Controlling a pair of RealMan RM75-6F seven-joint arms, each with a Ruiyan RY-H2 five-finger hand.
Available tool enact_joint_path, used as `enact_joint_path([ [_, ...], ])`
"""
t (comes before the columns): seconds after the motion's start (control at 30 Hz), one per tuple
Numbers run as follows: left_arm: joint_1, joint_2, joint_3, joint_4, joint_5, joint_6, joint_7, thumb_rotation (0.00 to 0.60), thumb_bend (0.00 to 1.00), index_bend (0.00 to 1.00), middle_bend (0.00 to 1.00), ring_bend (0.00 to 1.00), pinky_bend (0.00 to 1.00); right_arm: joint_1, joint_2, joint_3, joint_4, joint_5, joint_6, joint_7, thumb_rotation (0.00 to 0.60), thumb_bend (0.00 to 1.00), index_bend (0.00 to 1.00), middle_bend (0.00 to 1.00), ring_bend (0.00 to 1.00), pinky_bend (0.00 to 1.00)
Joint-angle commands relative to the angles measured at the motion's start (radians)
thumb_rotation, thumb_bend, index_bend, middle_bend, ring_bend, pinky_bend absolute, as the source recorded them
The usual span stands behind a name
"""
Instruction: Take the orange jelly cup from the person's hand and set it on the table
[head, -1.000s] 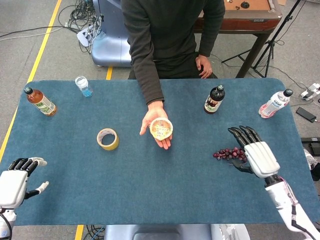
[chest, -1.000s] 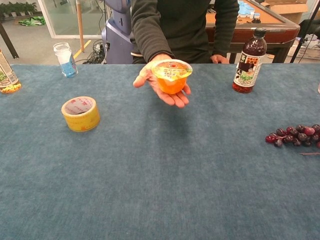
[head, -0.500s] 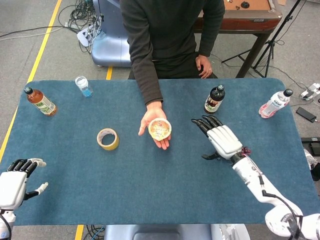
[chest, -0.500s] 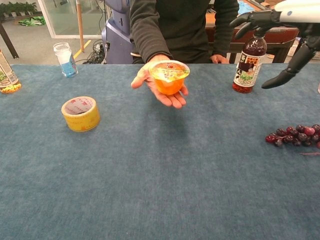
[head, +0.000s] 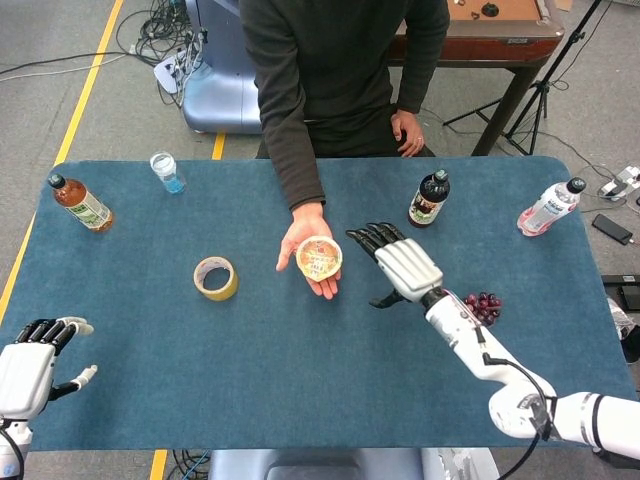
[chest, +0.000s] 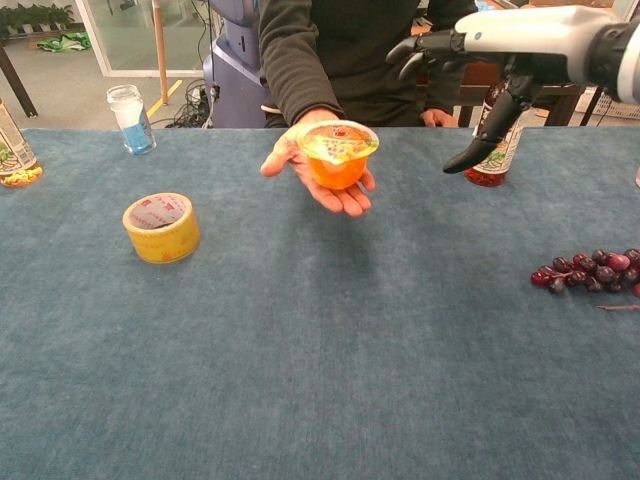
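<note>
The orange jelly cup (head: 319, 258) (chest: 338, 156) sits on the person's upturned palm (head: 305, 240) (chest: 318, 180) above the middle of the blue table (head: 300, 390). My right hand (head: 397, 264) (chest: 490, 55) hovers open just right of the cup, fingers spread and pointing toward it, thumb hanging down, a short gap between them. My left hand (head: 28, 360) hovers open over the near left corner of the table, holding nothing; the chest view does not show it.
A yellow tape roll (head: 216, 278) (chest: 161, 227) lies left of the cup. A dark bottle (head: 429, 198) (chest: 495, 130) stands behind my right hand. Grapes (head: 482, 305) (chest: 592, 269) lie at right. A tea bottle (head: 82, 203), a clear jar (head: 167, 172) and a pink bottle (head: 548, 208) line the far edge.
My right hand has swept left from beside the grapes to a spot just right of the jelly cup, staying open. The cup, the person's palm and my left hand have stayed put.
</note>
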Motion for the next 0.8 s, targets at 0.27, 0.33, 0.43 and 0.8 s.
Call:
enact_joint_path([
  [0.27, 0.004, -0.003, 0.001, 0.005, -0.006, 0.0, -0.001, 0.6, 0.17, 0.4, 0.35, 0.29, 0.22, 0.121, -0.107, 0.008, 0.108, 0.091, -0.045, -0.044, 0.6, 0.07, 0.0, 0.09, 0.0, 0.06],
  [0.33, 0.005, -0.004, 0.001, 0.008, -0.008, 0.0, -0.003, 0.6, 0.17, 0.4, 0.35, 0.29, 0.22, 0.146, -0.129, 0.01, 0.131, 0.109, -0.053, -0.049, 0.6, 0.08, 0.0, 0.09, 0.0, 0.06],
  [0.43, 0.008, -0.004, 0.002, 0.011, -0.01, 0.001, -0.005, 0.6, 0.17, 0.4, 0.35, 0.29, 0.22, 0.177, -0.158, 0.01, 0.166, 0.133, -0.063, -0.055, 0.6, 0.08, 0.0, 0.09, 0.0, 0.06],
  [0.8, 0.019, 0.001, 0.004, 0.02, -0.017, 0.009, -0.017, 0.6, 0.17, 0.4, 0.35, 0.29, 0.22, 0.249, -0.229, -0.013, 0.271, 0.21, -0.096, -0.061, 0.6, 0.1, 0.02, 0.1, 0.0, 0.07],
])
